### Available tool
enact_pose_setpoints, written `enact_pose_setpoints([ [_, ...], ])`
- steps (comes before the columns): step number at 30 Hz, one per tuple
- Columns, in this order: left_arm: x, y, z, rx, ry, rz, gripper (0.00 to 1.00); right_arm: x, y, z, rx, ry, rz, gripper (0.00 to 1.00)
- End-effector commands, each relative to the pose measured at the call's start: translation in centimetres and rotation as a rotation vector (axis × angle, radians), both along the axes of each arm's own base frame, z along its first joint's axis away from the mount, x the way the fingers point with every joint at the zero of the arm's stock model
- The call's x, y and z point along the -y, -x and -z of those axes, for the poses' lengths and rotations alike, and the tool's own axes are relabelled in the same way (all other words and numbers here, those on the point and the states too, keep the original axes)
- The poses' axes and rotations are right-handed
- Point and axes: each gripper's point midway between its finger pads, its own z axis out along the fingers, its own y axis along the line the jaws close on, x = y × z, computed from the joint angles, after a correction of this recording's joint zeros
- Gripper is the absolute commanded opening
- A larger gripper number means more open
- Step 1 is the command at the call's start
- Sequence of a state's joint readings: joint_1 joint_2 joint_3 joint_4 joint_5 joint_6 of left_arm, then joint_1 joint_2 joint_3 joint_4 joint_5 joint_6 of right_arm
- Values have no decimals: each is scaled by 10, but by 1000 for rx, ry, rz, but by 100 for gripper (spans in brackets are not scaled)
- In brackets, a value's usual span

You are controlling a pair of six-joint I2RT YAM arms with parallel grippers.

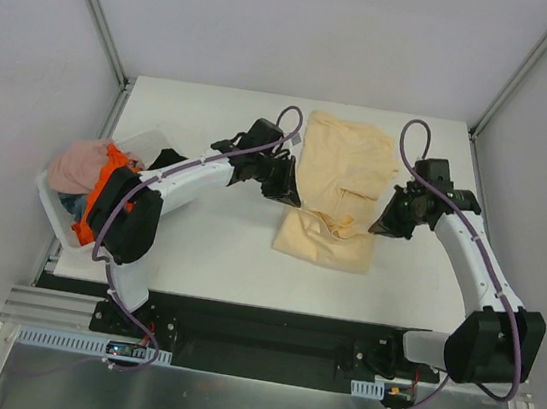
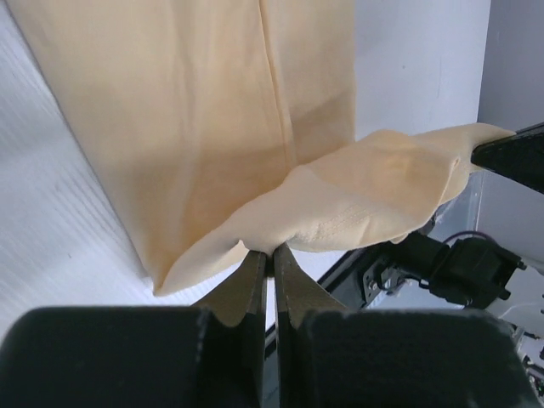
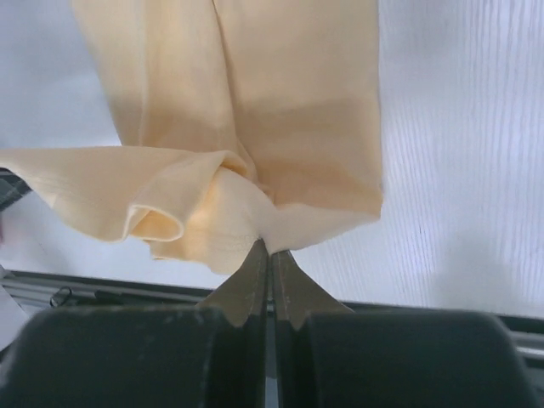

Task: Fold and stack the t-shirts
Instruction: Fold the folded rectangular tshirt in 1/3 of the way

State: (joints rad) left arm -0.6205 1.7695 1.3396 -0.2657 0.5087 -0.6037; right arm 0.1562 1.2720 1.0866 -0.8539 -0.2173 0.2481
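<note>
A pale yellow-beige t-shirt [image 1: 342, 183] lies partly folded in the middle of the white table. My left gripper [image 1: 288, 194] is shut on its left edge, and the wrist view shows the cloth [image 2: 357, 200] pinched at the fingertips and lifted. My right gripper [image 1: 384, 224] is shut on its right edge, with a bunched fold of the cloth [image 3: 212, 204] pinched at the tips. A dusty pink shirt [image 1: 79, 164] and a bright orange shirt [image 1: 104, 187] lie in the basket at the left. The black shirt is not clearly visible.
A white plastic basket [image 1: 146, 139] stands at the table's left edge beside the left arm. The table's near edge [image 1: 270, 307] runs just in front of the shirt. Grey walls with metal posts enclose the table's far side.
</note>
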Motion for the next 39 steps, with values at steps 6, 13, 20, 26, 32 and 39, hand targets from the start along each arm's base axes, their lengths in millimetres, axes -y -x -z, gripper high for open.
enact_pose_setpoints([
  [6, 6, -63, -17, 107, 28, -9, 5, 10, -74, -14, 109, 53, 14, 1],
  [13, 14, -85, 7, 49, 30, -5, 6, 13, -97, 10, 51, 81, 24, 1],
  [20, 8, -105, 34, 16, 1, -34, 13, 20, -112, 32, 5, 108, 78, 1],
  [26, 9, -120, 48, -3, 1, -40, 24, 37, -143, 57, 27, 183, 147, 15],
  [32, -5, -119, 15, 98, -18, -62, 99, 19, -149, 49, 44, 101, 80, 97],
  [39, -32, -64, 14, 40, -45, -69, 99, 12, -90, 34, 87, 54, 24, 96],
])
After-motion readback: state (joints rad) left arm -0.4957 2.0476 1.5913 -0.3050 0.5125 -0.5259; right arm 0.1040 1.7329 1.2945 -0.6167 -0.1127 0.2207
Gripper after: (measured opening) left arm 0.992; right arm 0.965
